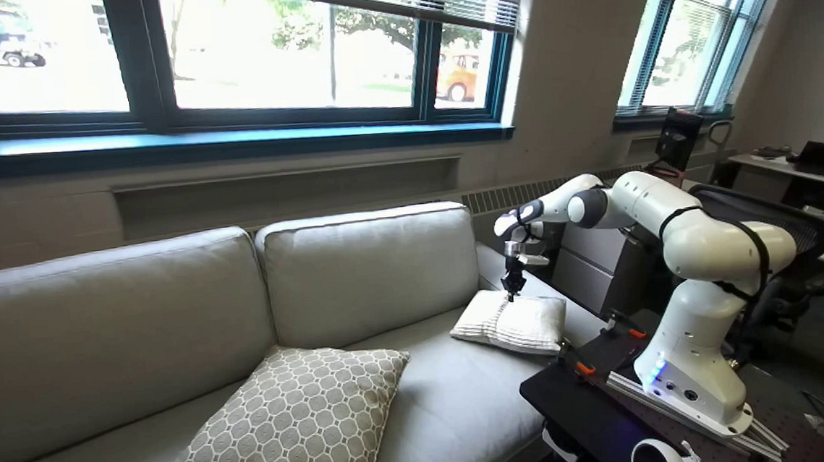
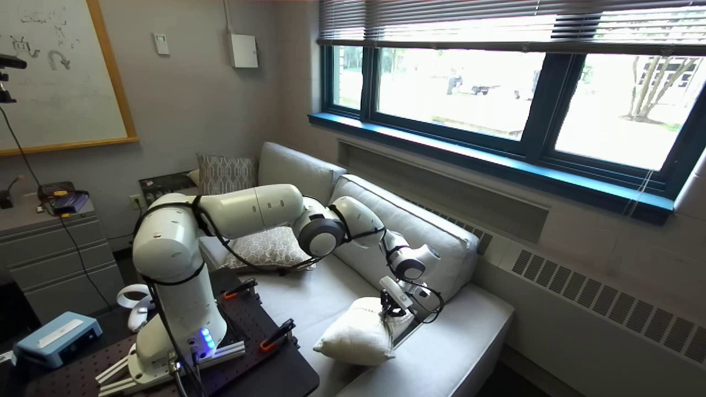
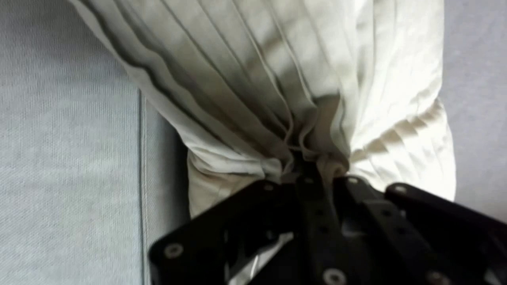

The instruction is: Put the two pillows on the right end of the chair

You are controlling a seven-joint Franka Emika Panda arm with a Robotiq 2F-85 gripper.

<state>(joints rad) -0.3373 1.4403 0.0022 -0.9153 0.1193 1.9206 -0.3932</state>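
The cream-white pillow (image 1: 538, 320) lies on the seat at the end of the sofa (image 1: 461, 409) by the armrest, in both exterior views (image 2: 353, 336). My gripper (image 1: 511, 294) points down onto it. In the wrist view, the fingers (image 3: 315, 174) are closed on a pinched fold of the pillow (image 3: 237, 75), and its pleats gather towards them; the fingertips are partly hidden in the cloth. The large tan lattice pillow (image 1: 295, 427) lies flat on the seat further along the sofa, apart from the white one. It shows partly behind my arm in an exterior view (image 2: 265, 248).
The sofa's back cushions (image 1: 371, 270) stand behind the seat. The armrest (image 2: 441, 347) borders the white pillow. The dark base table (image 2: 287, 364) with orange-black clamps (image 2: 278, 335) stands at the sofa's front. Another patterned pillow (image 2: 226, 173) leans at the far end.
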